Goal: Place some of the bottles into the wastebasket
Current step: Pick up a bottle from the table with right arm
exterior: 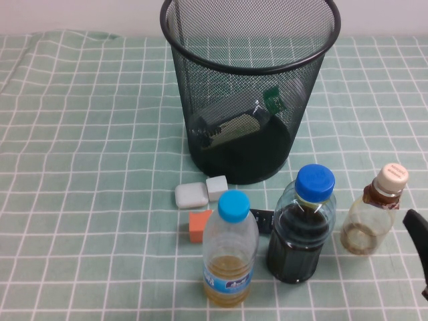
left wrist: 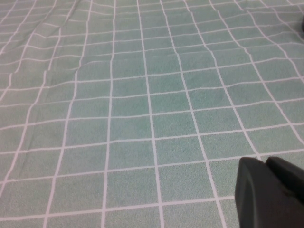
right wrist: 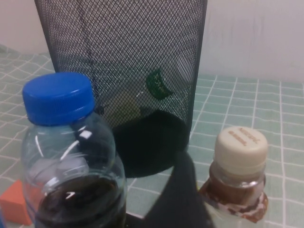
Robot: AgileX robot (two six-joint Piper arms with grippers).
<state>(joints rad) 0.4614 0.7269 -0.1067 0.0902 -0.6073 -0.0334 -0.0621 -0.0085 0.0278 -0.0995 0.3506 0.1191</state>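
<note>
The black wire-mesh wastebasket [exterior: 249, 87] stands at the back centre. A clear bottle with a green label [exterior: 234, 119] lies inside it and also shows through the mesh in the right wrist view [right wrist: 159, 85]. Three bottles stand in front: a blue-capped one with yellowish liquid [exterior: 229, 249], a blue-capped one with dark liquid [exterior: 301, 227] [right wrist: 71, 156], and a squat beige-capped one [exterior: 374, 214] [right wrist: 237, 171]. My right gripper [exterior: 416, 247] is open, just right of the beige-capped bottle; one finger [right wrist: 183, 199] shows beside it. My left gripper [left wrist: 270, 194] is shut over bare cloth, out of the high view.
A green checked cloth [exterior: 87, 167] covers the table. A grey block [exterior: 191, 195], a white block [exterior: 217, 187], an orange block [exterior: 199, 225] and a small black object [exterior: 261, 219] lie between the wastebasket and the bottles.
</note>
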